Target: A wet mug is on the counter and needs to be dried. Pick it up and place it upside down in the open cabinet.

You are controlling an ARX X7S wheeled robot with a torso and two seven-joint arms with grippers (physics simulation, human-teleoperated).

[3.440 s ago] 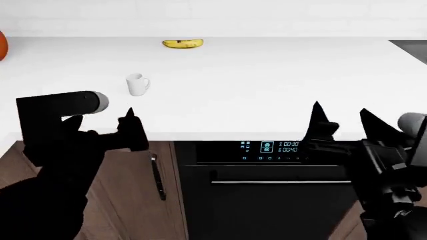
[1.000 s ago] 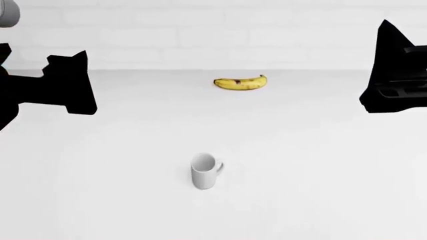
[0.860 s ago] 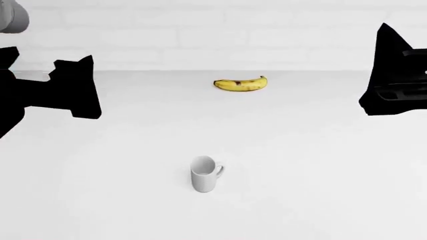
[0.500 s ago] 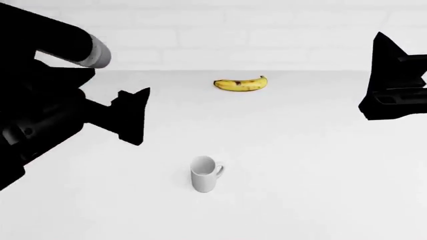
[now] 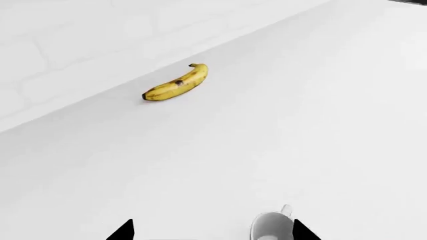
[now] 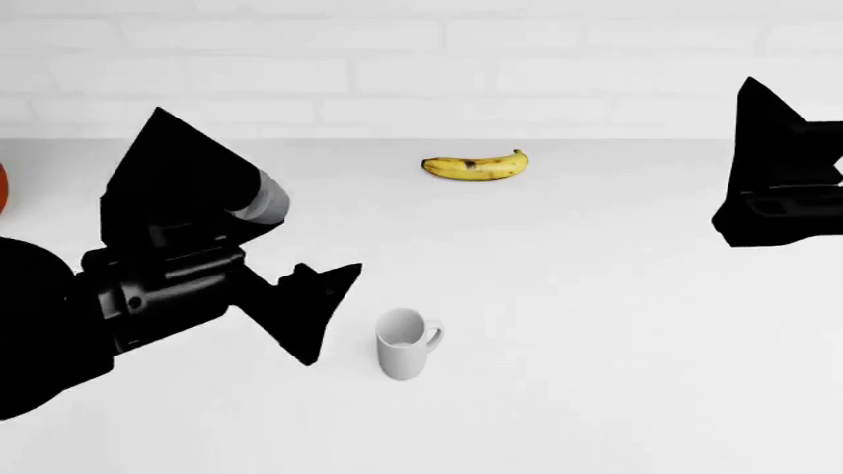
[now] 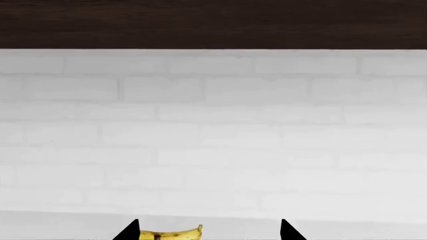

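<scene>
The white mug (image 6: 403, 344) stands upright on the white counter (image 6: 593, 316), handle to the right. My left gripper (image 6: 323, 311) is open and empty, hovering just left of the mug and apart from it. In the left wrist view the mug (image 5: 272, 229) shows between the spread fingertips of the left gripper (image 5: 210, 233), close to one of them. My right gripper (image 6: 777, 163) is open and empty, raised at the far right. In the right wrist view the right gripper (image 7: 209, 231) points at the brick wall. The open cabinet is out of view.
A yellow banana (image 6: 475, 166) lies at the back of the counter by the white brick wall (image 6: 421, 69); it also shows in the left wrist view (image 5: 177, 83) and the right wrist view (image 7: 170, 233). An orange object (image 6: 3, 188) sits at the far left edge. A dark cabinet underside (image 7: 213, 22) hangs above the wall.
My left arm has swung down and to the right, from high at the left edge to just beside the mug. The mug, banana and right gripper have stayed put.
</scene>
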